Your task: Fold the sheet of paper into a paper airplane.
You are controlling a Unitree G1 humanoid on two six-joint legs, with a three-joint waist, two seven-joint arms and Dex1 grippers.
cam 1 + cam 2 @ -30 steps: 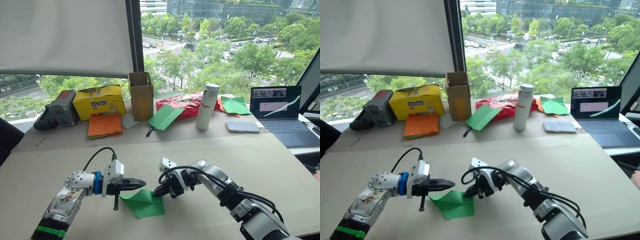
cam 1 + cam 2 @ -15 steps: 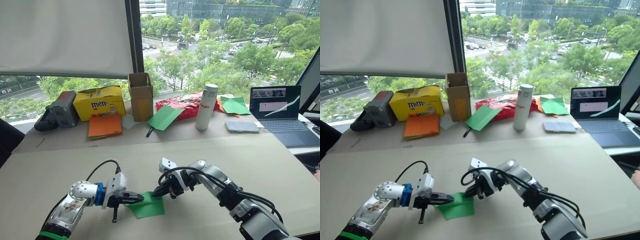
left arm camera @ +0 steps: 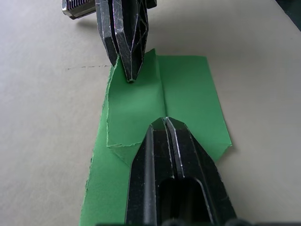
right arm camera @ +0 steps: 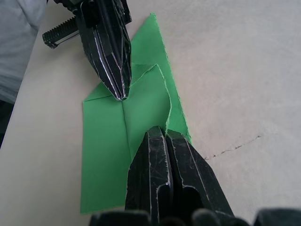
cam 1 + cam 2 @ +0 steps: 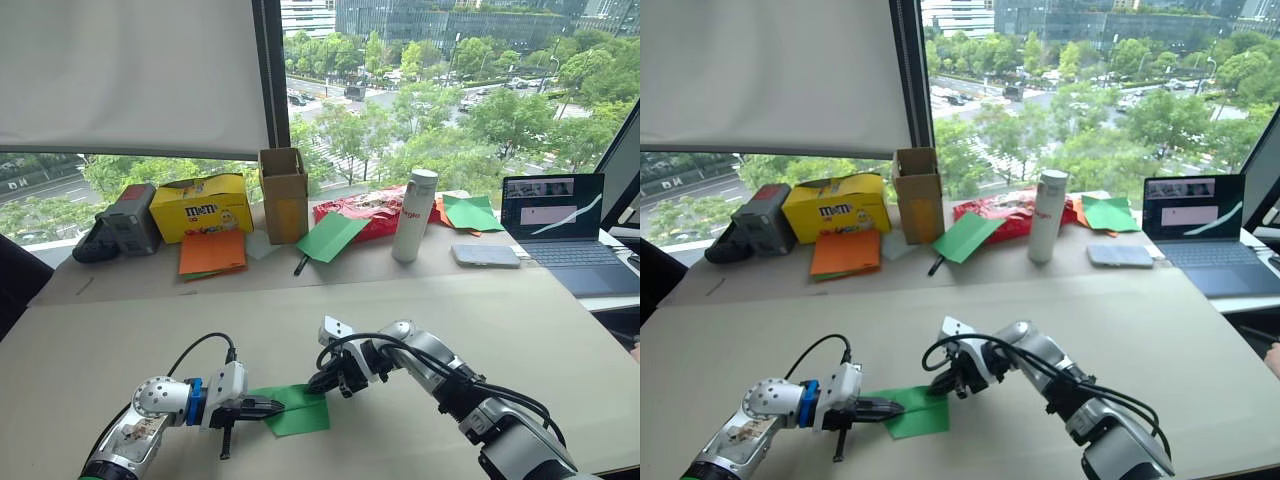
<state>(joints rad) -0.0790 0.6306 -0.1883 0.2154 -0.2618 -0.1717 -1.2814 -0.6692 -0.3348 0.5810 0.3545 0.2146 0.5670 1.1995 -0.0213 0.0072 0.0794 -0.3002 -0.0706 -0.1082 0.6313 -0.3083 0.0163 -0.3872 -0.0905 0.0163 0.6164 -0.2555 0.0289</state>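
The sheet of paper [image 5: 293,409] lies flat on the table [image 5: 520,330] near its front edge, creased down the middle with one flap turned in, so I judge the folding barely begun and the pointed wedge far off. The right gripper [image 5: 322,381] and left gripper [image 5: 272,407], jaws clenched, press tips on the paper from opposite ends.

table [image 5: 560,340] — beige, wide | near edge: sheet of paper [image 5: 290,408] lying flat, folded | far edge: yellow box [image 5: 200,205]; orange sheets [image 5: 211,251]; cardboard box [image 5: 284,192]; white bottle [image 5: 414,213]; laptop [image 5: 560,232]
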